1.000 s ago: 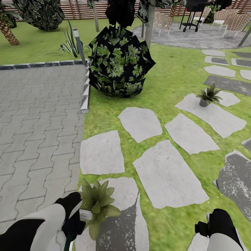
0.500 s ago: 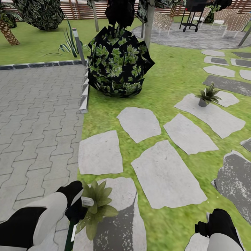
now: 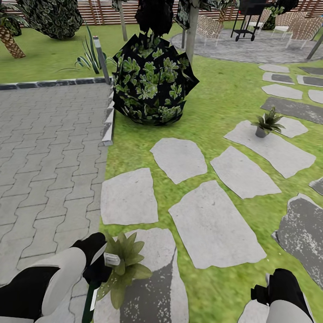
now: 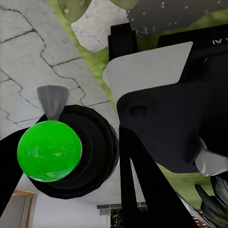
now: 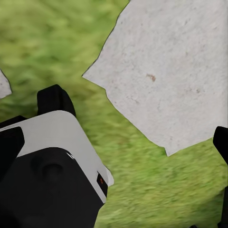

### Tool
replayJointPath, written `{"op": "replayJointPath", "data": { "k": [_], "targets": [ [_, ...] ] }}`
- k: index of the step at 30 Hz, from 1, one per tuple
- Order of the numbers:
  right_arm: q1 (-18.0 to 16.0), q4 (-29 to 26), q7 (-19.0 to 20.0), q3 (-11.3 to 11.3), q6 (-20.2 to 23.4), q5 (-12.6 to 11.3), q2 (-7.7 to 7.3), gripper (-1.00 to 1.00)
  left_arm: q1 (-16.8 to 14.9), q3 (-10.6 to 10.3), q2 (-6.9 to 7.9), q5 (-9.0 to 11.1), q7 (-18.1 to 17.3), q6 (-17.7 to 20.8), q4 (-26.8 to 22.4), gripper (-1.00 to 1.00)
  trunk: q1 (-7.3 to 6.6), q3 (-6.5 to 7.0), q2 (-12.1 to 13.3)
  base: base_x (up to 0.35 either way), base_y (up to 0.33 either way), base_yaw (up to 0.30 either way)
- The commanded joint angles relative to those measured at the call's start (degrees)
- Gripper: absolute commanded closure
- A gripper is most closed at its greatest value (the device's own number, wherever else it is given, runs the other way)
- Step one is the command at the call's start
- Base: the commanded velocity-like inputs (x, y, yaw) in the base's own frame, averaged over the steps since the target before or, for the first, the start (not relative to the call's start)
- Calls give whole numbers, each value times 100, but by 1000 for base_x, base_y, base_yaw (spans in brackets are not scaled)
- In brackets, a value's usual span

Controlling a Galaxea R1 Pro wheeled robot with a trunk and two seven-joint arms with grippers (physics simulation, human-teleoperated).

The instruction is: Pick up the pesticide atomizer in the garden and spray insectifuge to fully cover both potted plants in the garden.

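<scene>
Left gripper (image 3: 99, 274): low at the near left in the head view, closed around the pesticide atomizer (image 3: 92, 294), whose green body hangs below the black fingers while its pale trigger head (image 3: 111, 259) pokes out above them.
Atomizer, close up: in the left wrist view the bottle (image 4: 50, 151) shows end-on as a bright green disc inside a dark ring, pressed between the dark finger parts.
Nearest potted plant (image 3: 124, 264): a low olive-green rosette just beside the left gripper, its leaves touching or overlapping the trigger head; it sits on a part-dark, part-pale stepping stone (image 3: 152, 287) at the edge of the paving. Its pot is hidden.
Right gripper (image 3: 276, 287): at the near right over the grass; from the head view I cannot tell how its fingers stand. In the right wrist view the two dark fingers (image 5: 53, 100) stand well apart with nothing between them, above lawn and a pale stone (image 5: 171, 76).
Paving (image 3: 49, 161): grey interlocking blocks along the left.
Lawn (image 3: 215, 103): green, with scattered grey stones.
Second potted plant (image 3: 268, 122): farther off to the right, upright in its small grey pot on a pale stone.
Round bush (image 3: 152, 80): big, dark, mid-distance, at the corner of the paving.
Fence (image 3: 103, 11): brown slats at the far back, with wicker chairs (image 3: 211, 27) and a black grill (image 3: 249, 18) on a paved patch.
</scene>
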Motion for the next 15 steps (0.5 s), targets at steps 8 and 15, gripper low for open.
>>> {"op": "replayJointPath", "data": {
  "k": [8, 15],
  "targets": [
    [-7, -19, 55, -22, -3, 60, 6, -100, 1, -5, 2, -48, -60, 18, -9, 100, 0, 60, -3, 2, 0, 0],
    [-7, -18, 55, -23, -3, 58, 6, -100, 1, -12, 2, -40, -60, 18, -16, 100, 0, 124, -3, 84, 0, 0]
  ]
}}
